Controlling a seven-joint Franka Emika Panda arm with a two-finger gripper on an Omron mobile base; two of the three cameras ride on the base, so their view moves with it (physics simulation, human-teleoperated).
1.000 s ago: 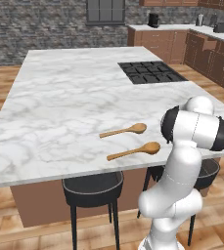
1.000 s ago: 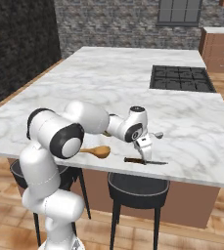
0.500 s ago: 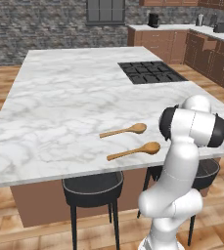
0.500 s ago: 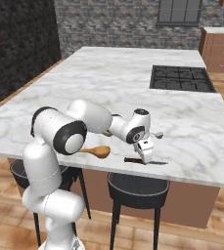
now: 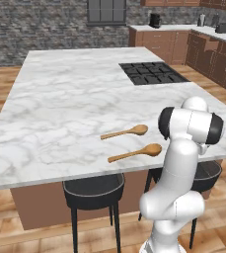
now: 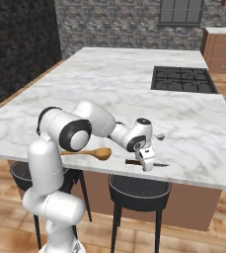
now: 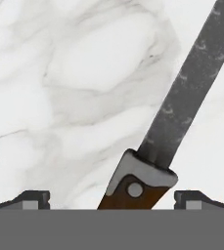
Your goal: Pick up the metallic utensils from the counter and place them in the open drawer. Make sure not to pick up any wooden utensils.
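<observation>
Pincer (image 7: 111, 200): wide open, low over knife (image 7: 182, 112), straddling its handle end | Knife: flat on table (image 6: 134, 94), near front edge, right of wooden spoon (image 6: 92, 152) | Risk: thin blade may slip if jaws close off-centre.

On the counter (image 5: 75, 99), two wooden spoons (image 5: 135, 152) lie side by side at centre right of the left base view, one behind the other, with the cooktop (image 5: 154, 72) set in the slab at upper right. Two stools (image 5: 94, 190) stand under the counter's near edge. In the right base view the gripper (image 6: 148, 165) sits at centre frame over a knife (image 6: 149, 163) lying near that edge
</observation>
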